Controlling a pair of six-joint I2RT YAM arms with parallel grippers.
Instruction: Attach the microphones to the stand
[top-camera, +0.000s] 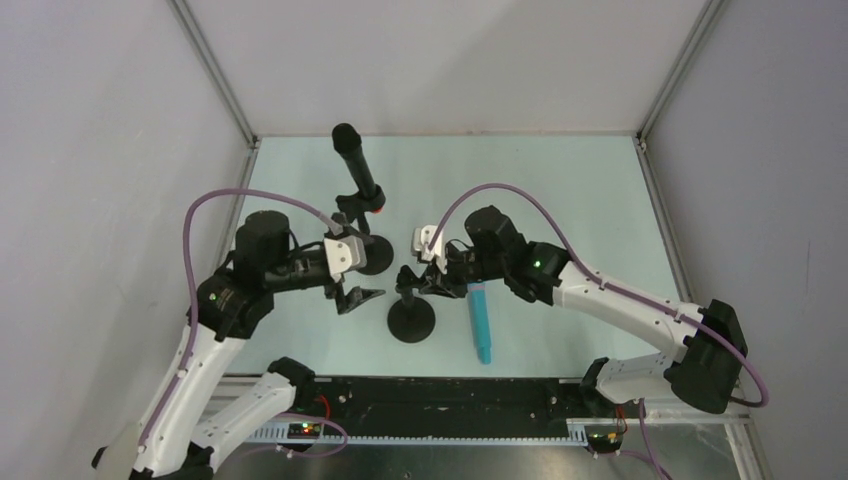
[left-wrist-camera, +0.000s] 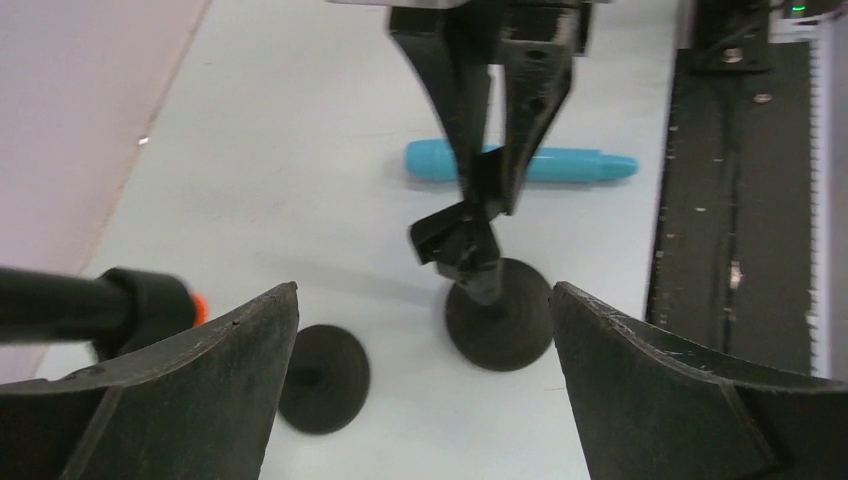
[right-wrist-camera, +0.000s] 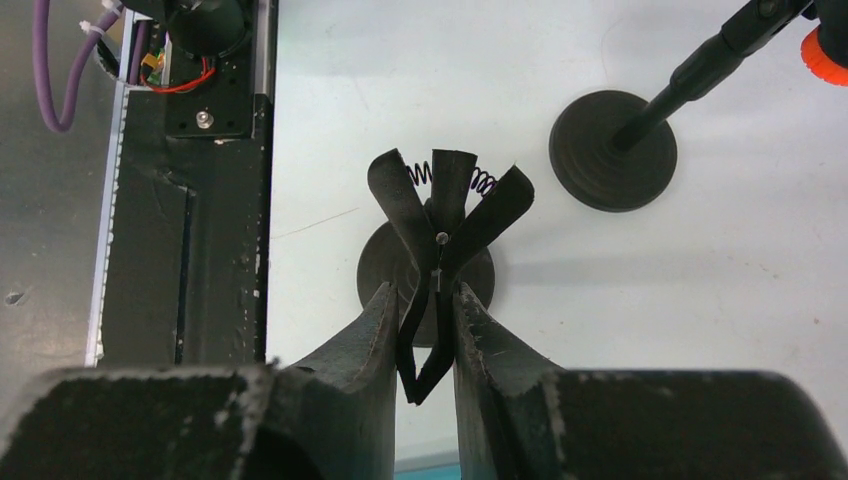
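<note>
While the right gripper (right-wrist-camera: 428, 330) pinches the near stand's (top-camera: 411, 320) clip (right-wrist-camera: 445, 200), likely to spread it, the turquoise microphone (top-camera: 481, 322) lies beside that stand near the bench's front edge. The black microphone (top-camera: 358, 165) sits in the farther stand (top-camera: 376, 256). The left gripper (left-wrist-camera: 422, 295) gapes empty.

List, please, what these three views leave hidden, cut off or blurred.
Left wrist view: the black microphone runs off the left edge, head unseen.
Left wrist view: the right gripper hides the middle of the blue microphone.
Left wrist view: the far stand base is blurred.
Right wrist view: the clip hides the pole of the near stand.
Right wrist view: the blue microphone is a sliver at the bottom edge.
</note>
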